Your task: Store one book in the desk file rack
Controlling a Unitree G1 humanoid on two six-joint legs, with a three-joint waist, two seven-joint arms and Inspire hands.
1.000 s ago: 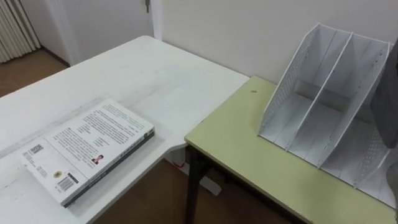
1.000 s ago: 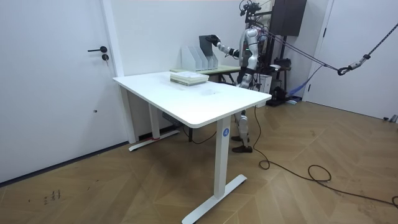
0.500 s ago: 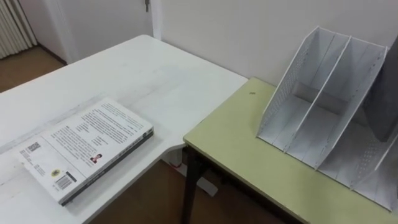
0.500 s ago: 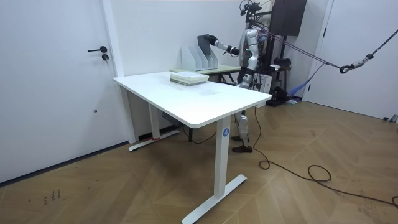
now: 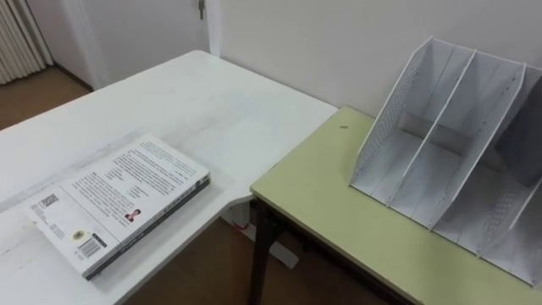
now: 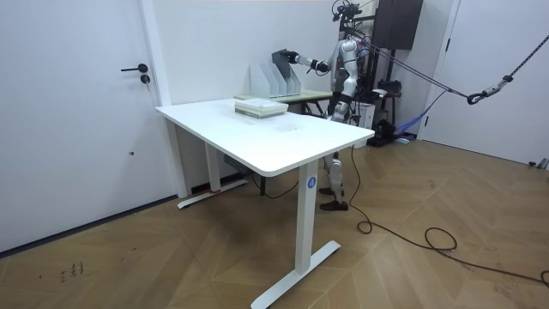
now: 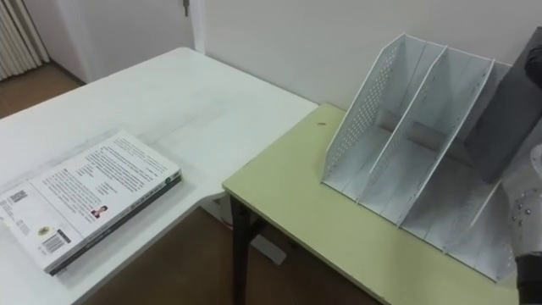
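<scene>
A white four-slot file rack (image 7: 398, 127) stands on the green desk (image 7: 296, 212) by the wall. A dark book (image 7: 508, 110) stands upright in the rack's third slot from the left, leaning against the divider. My right hand (image 7: 527, 212) is at the book's upper right edge and holds it, at the edge of the right eye view. In the room view my right arm reaches out to the dark book (image 6: 280, 58) above the rack (image 6: 273, 79). A second, white-covered book (image 5: 118, 199) lies flat on the white table (image 5: 212, 102) to the left.
The white table meets the green desk at a corner, with a gap of floor (image 5: 195, 271) below. The rack's two left slots hold nothing. A wall (image 5: 339, 42) runs right behind the rack.
The dark book has gone farther and lower into the rack's third slot from the left. In the room view the arm has stretched toward the rack. The white-covered book has not moved.
</scene>
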